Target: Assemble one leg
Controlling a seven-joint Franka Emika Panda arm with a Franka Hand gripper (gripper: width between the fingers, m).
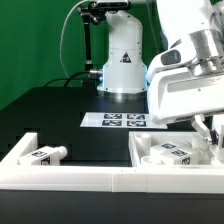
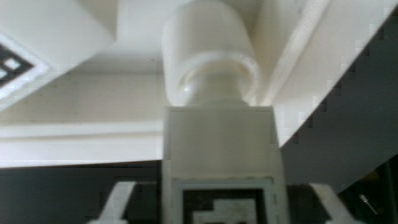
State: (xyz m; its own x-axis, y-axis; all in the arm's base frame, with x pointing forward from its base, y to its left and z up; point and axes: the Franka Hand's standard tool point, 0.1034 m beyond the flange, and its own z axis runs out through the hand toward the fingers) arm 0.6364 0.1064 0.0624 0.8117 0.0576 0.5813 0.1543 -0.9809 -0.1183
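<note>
In the wrist view a leg (image 2: 222, 140), a white post with a black-and-white tag on its near side and a round narrower end, lies lengthwise between my fingers (image 2: 125, 200). My gripper (image 2: 226, 203) is closed on it. In the exterior view the gripper (image 1: 207, 134) is low over the tray's right compartment, where tagged legs (image 1: 170, 153) lie. Another leg (image 1: 45, 154) lies in the left compartment.
The white tray rim (image 1: 110, 176) runs along the front. The marker board (image 1: 112, 120) lies on the black table before the robot base (image 1: 122, 65). In the wrist view another tagged white part (image 2: 27, 60) and white tray walls (image 2: 89, 135) are close to the leg.
</note>
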